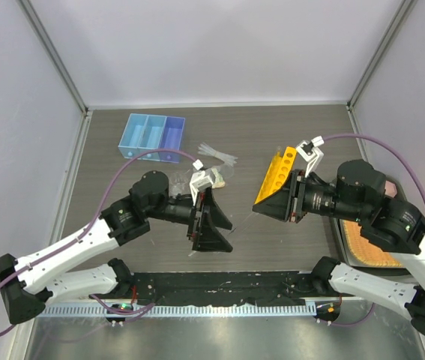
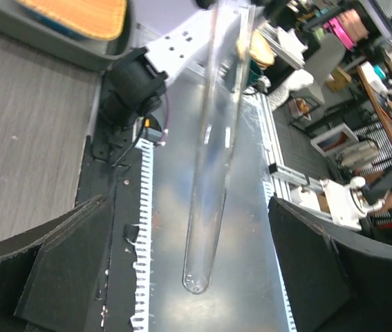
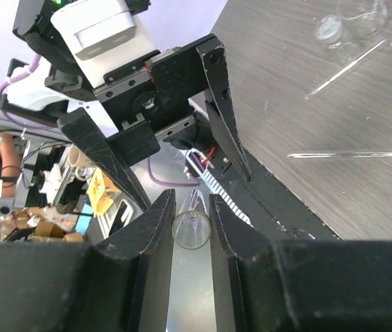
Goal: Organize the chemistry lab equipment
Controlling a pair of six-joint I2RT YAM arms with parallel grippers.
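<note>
Glass tube (image 2: 213, 159) hangs over the bench (image 1: 287, 127), near middle, pinched at its open end by our right jaws; left jaws spread around it. We judge it light, slick, brittle: grip mid-length, gently.

Gap between left gripper (image 1: 221, 225) and right gripper (image 3: 189, 205), spanned by test tube (image 2: 213, 159), yellow rack (image 1: 278, 174) alongside

I have the compartment tray (image 1: 152, 136) at the bench's (image 1: 272, 124) far left, pipettes (image 1: 219, 156) just right of it, the rack (image 1: 278, 174) further right.
</note>
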